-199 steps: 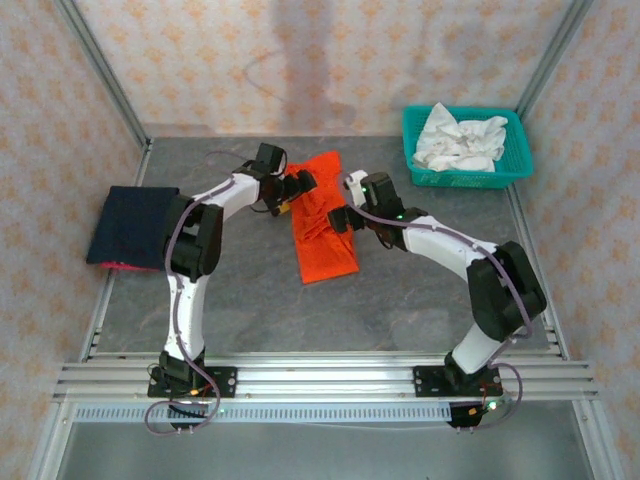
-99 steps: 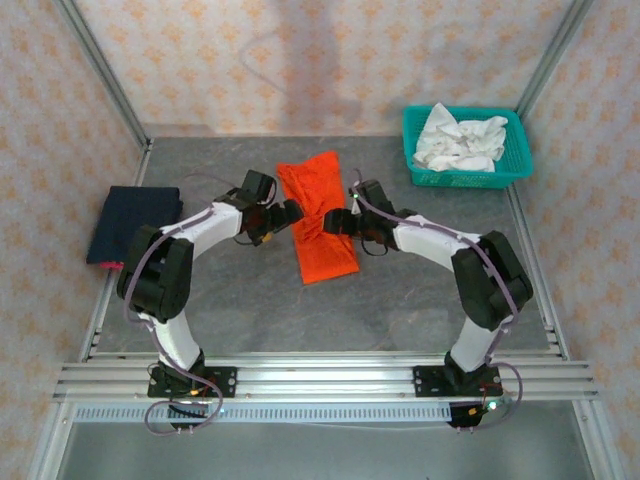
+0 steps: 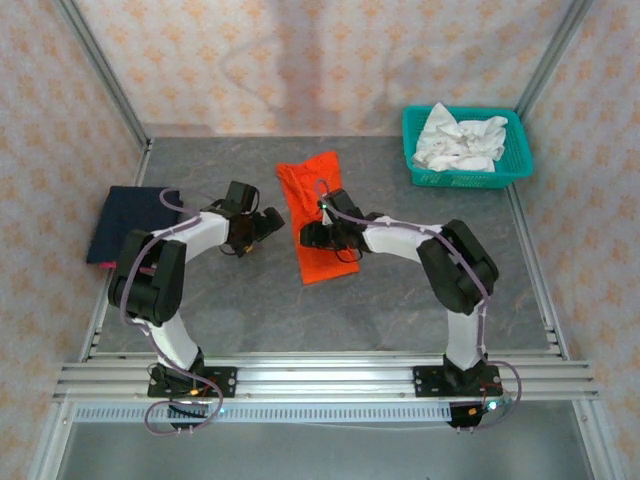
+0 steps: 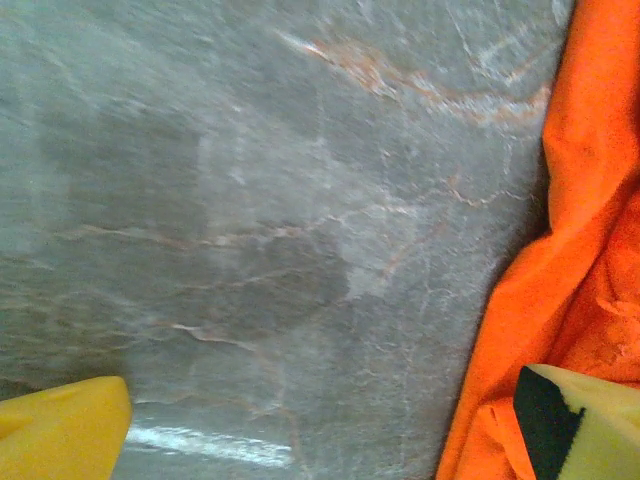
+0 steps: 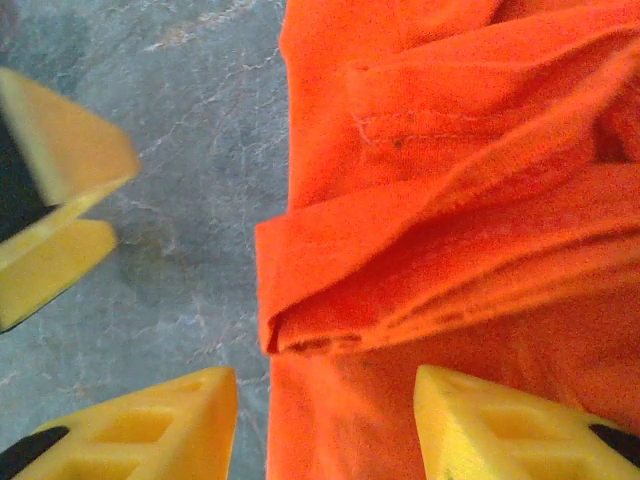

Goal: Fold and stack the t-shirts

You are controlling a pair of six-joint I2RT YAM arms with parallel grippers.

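Creased orange shirt (image 5: pixel 450 200), long strip on marbled tabletop (image 4: pixel 250 200); right jaws parted astride its edge, left jaws spread wide.

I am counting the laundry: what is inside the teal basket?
A crumpled white cloth fills most of the teal basket. Whatever lies beneath that cloth is covered, so I cannot tell if anything else is there.

A teal lattice basket (image 3: pixel 470 179) stands on the grey marbled table (image 3: pixel 250 300).
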